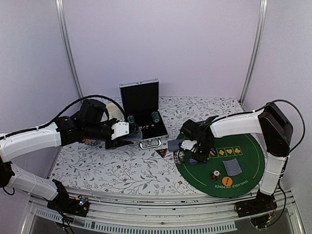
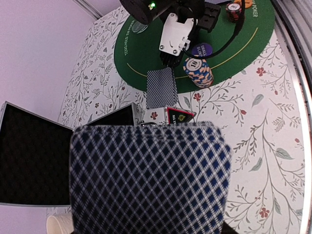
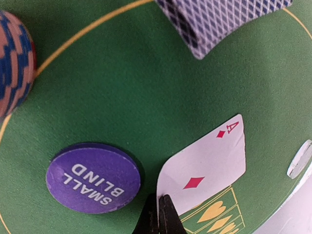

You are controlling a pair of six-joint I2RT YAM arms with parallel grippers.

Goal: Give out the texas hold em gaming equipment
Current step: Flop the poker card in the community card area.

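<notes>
My left gripper (image 1: 123, 131) holds a deck of blue-diamond-backed playing cards (image 2: 148, 180) above the table by the open case; the deck fills the left wrist view and hides the fingers. My right gripper (image 3: 163, 214) is shut on the corner of an ace of diamonds (image 3: 204, 168), face toward the camera, low over the green mat (image 3: 146, 73). A purple SMALL BLIND disc (image 3: 92, 178) lies just left of it. A striped chip stack (image 2: 198, 70) stands at the mat's edge. Face-down cards (image 2: 162, 87) and a dark triangular marker (image 2: 179, 115) lie beside it.
The open black case (image 1: 141, 105) stands at the back with chips in it, a cream mug (image 1: 115, 110) to its left. On the mat's near side are another chip stack (image 1: 215, 174), an orange disc (image 1: 226, 181) and a face-down card (image 1: 232, 167).
</notes>
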